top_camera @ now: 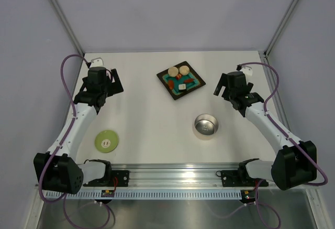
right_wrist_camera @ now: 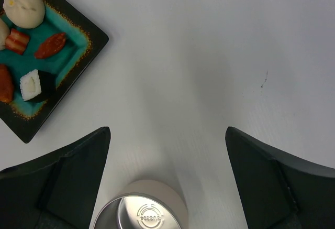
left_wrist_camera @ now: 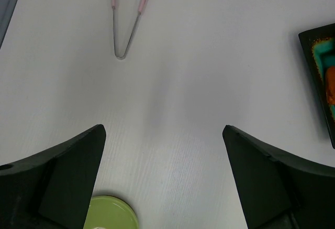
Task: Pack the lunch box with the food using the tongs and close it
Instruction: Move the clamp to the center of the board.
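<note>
Closest in, on the left gripper: black fingers spread as wide as they go, gripping nothing, bare white table showing between them. Low beside the finger on the wrist view's left, part of the pale green lid, flat on the table. Well ahead of that hand and a little to its left, the tongs, lying flat, bent metal end pointing back toward the fingers, pink arms running out of the top of the view. Off to the hand's right, a corner of the dark-rimmed tray.

Much the same at the right gripper: fingers parted fully, holding nothing. Right under the gap, close to the wrist, the steel tin, upright, lid off, only partly in view. Farther ahead and to this hand's left, the tray again, teal inside, carrying the food: a white block with a dark band nearest the fingers, red-orange pieces in the middle, a beige bun at the far corner. Tin and tray apart on the table, not touching.
</note>
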You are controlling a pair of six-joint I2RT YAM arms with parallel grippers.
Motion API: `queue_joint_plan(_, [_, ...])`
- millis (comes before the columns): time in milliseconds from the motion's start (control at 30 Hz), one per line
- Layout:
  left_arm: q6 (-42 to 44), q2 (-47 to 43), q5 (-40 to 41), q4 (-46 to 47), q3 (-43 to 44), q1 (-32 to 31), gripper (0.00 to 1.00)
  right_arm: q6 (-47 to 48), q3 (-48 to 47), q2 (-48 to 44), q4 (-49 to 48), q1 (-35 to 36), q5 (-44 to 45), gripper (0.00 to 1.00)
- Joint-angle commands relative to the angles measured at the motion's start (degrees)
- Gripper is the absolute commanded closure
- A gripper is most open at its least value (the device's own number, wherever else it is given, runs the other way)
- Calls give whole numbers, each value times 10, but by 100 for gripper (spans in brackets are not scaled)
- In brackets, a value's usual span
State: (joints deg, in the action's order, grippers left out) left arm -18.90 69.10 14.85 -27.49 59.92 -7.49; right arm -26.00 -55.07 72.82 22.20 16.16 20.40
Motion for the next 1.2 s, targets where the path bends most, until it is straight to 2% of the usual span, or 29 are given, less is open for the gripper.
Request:
queue_joint_plan(0, [12, -13, 4, 23, 13, 1, 1, -10, -4, -12, -15, -2, 7, 1])
queue_joint_plan(333, [48, 41, 69, 0, 43, 4, 1, 6, -2, -29, -23, -1, -29, 1])
queue_joint_plan(467, [77, 122, 69, -13, 70, 13, 1, 11, 0, -42, -26, -2, -32, 0])
queue_joint_plan(567, [50, 190, 15, -64, 129, 55, 1, 14, -1, -43, -26, -1, -37, 0])
queue_joint_plan(667, [51, 228, -37, -39, 141, 74, 1, 13, -1, -45, -28, -1, -46, 1])
queue_joint_plan(1000, [67, 358, -69, -34, 229, 121, 1, 7, 3, -50, -29, -2, -60, 1])
queue_joint_plan(1167, [87, 428, -55, -48, 284, 126, 6, 6, 0, -49, -33, -2, -64, 0])
